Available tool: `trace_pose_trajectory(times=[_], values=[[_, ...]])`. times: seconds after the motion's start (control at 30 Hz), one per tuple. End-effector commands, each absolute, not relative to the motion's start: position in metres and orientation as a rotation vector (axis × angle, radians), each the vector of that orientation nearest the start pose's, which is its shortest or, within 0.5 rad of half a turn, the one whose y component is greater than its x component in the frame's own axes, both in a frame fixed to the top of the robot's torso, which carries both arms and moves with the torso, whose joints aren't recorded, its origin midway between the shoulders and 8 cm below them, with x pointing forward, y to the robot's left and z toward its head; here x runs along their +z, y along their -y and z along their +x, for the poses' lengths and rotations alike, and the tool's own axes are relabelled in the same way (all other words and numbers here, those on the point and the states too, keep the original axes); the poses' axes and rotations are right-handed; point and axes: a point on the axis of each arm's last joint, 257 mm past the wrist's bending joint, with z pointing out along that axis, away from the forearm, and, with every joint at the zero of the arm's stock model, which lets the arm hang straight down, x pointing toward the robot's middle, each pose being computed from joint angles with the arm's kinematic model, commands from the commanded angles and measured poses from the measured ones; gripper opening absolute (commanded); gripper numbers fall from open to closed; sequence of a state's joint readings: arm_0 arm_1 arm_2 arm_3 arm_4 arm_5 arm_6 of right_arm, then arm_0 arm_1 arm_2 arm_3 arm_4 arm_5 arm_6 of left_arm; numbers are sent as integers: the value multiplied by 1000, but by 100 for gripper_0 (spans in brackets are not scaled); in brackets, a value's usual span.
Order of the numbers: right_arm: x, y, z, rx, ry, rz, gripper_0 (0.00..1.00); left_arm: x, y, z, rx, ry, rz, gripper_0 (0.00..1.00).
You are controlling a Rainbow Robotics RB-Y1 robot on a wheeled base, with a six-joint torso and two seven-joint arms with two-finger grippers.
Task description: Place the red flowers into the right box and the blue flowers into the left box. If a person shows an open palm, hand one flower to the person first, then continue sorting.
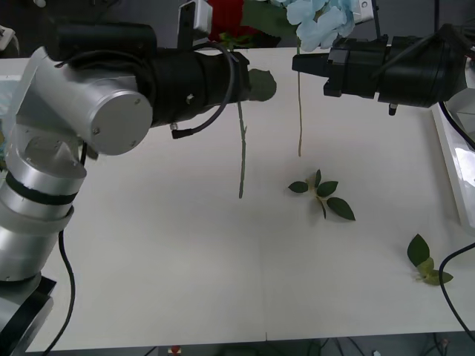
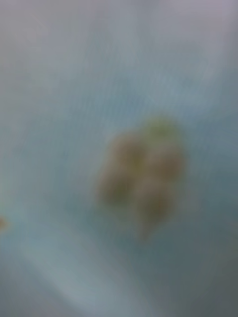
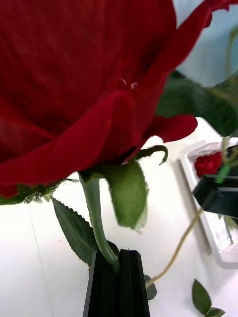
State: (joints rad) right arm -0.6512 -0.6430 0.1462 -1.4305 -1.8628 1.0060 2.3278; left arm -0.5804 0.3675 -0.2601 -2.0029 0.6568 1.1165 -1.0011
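My left gripper (image 3: 119,262) is shut on the stem of a red flower (image 3: 84,89), a rose whose head is close to the left wrist camera. In the front view this rose (image 1: 226,18) is held high at the table's far side, its stem hanging down. Beside it, my right gripper (image 1: 300,65) is shut on the thin stem of a blue flower (image 1: 320,22), also held up. The right wrist view has the pale-blue cluster (image 2: 141,173) pressed close, blurred. The right box (image 1: 454,170) lies at the table's right edge. Another red rose (image 3: 208,164) lies inside it (image 3: 225,260).
Two loose green leaf sprigs lie on the white table, one near the middle (image 1: 323,196) and one near the front right (image 1: 427,263). A black cable (image 1: 449,278) loops over the front right corner. My left arm (image 1: 111,96) spans the table's left side.
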Motion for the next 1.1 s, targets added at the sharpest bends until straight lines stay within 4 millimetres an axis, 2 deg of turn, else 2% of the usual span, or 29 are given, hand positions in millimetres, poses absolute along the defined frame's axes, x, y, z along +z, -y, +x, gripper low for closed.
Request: trace_pose_trajectory(times=[0.03, 0.13, 0.3, 0.4, 0.5, 0.57, 0.6, 0.67, 0.83, 0.97, 1.07, 1.1], values=[[-32, 95, 536, 977, -1661, -768, 0, -28, -20, 486, -825, -1927, 224, 0], [-60, 112, 544, 939, -1746, -752, 0, -11, -10, 473, -869, -1864, 227, 0], [-129, 168, 566, 847, -1968, -637, 0, 15, 14, 460, -944, -1729, 256, 0], [-162, 194, 574, 805, -2074, -551, 0, 27, 31, 460, -930, -1635, 294, 0], [-196, 214, 572, 764, -2193, -486, 0, 37, 47, 463, -948, -1548, 291, 0], [-214, 227, 572, 724, -2258, -437, 0, 42, 60, 465, -963, -1490, 288, 0], [-214, 227, 572, 724, -2258, -437, 0, 42, 60, 465, -963, -1490, 288, 0], [-238, 244, 572, 653, -2346, -369, 0, 47, 80, 470, -956, -1391, 307, 0], [-263, 260, 569, 577, -2436, -289, 0, 41, 106, 477, -994, -1307, 298, 0], [-276, 266, 570, 494, -2451, -316, 0, 37, 111, 486, -1011, -1263, 274, 0], [-280, 268, 570, 471, -2454, -327, 0, 41, 114, 485, -1045, -1232, 256, 0], [-280, 268, 570, 474, -2454, -326, 8, 45, 115, 483, -1062, -1219, 247, 0]])
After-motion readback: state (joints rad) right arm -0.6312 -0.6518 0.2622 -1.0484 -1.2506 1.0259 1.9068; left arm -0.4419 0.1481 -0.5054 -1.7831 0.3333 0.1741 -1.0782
